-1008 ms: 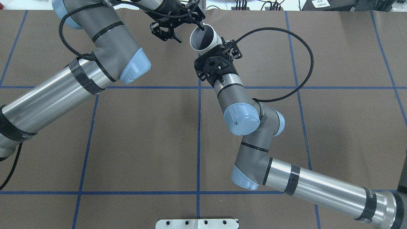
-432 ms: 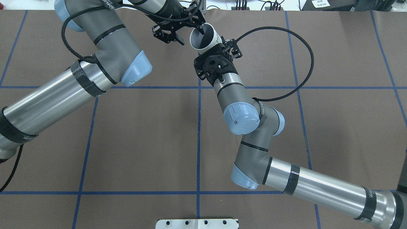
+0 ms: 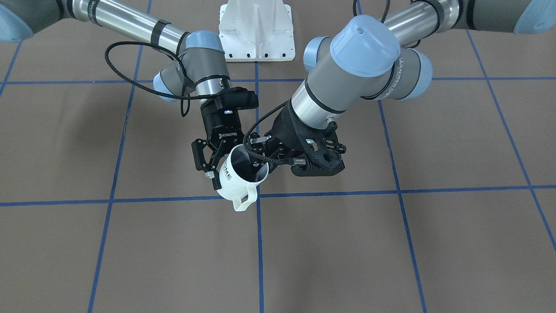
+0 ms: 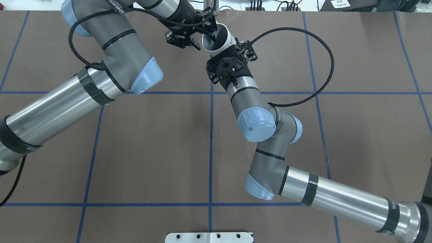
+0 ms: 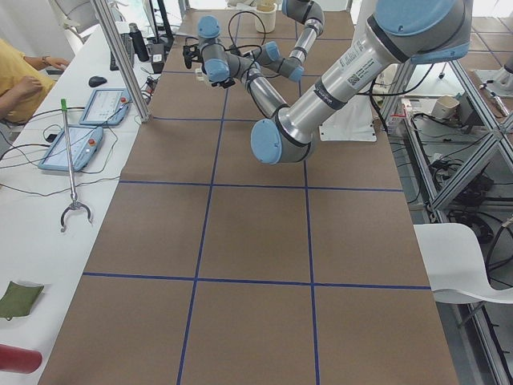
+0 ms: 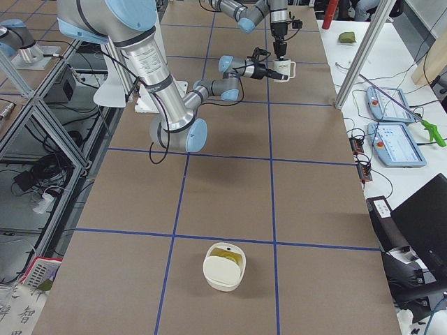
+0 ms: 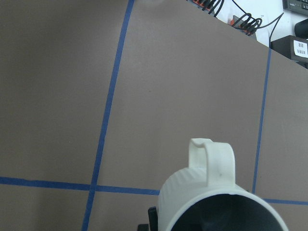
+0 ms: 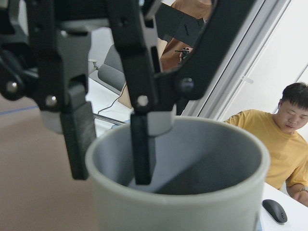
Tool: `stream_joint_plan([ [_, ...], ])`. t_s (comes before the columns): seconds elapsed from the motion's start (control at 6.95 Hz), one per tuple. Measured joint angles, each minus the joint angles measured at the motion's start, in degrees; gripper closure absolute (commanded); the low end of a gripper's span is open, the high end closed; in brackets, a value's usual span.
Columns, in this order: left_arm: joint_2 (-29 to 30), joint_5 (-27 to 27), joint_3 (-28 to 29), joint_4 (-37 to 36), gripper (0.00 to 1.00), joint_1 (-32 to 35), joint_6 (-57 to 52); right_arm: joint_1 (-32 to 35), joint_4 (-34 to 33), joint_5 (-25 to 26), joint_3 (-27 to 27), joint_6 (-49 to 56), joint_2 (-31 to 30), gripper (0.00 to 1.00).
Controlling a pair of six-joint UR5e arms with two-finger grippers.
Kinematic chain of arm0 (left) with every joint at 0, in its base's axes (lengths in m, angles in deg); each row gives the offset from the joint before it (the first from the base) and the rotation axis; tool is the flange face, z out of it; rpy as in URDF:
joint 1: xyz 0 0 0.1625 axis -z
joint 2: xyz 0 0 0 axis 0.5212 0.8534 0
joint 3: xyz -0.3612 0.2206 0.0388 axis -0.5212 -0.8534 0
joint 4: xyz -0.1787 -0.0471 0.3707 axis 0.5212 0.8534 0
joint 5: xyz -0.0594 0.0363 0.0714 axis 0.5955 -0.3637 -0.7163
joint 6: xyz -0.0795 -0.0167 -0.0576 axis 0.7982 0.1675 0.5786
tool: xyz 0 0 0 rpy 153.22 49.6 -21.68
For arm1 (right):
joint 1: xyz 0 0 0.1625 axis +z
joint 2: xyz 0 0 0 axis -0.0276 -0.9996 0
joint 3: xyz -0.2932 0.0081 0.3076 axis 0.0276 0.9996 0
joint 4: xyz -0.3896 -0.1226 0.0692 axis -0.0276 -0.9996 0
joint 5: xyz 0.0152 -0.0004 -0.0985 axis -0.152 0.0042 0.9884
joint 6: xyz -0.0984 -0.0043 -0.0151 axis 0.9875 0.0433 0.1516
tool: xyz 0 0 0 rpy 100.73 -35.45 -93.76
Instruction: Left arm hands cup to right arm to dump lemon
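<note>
Handover in mid-air: my right claw [image 3: 221, 174] is clenching the tilted white "HOME" mug [image 3: 239, 184] well above the counter [image 3: 347, 243] beside the blue tape crossing [image 3: 259, 194]. My left claw [image 4: 206, 41] is straddling its rim, closing, one finger inside.

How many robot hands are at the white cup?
2. The left hand straddles the cup at its rim, one finger inside; the right hand grips its body from the side.
</note>
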Motion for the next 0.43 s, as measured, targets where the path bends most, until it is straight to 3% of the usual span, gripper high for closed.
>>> stream_joint_plan([
  [0.29,0.0,-0.06,0.0,0.27,0.65,-0.38,-0.06,0.01,0.0,0.0,0.0,-0.01,-0.03,1.0],
  [0.43,0.0,-0.06,0.0,0.34,0.71,-0.49,-0.05,0.01,0.02,0.0,0.0,-0.01,-0.04,1.0],
])
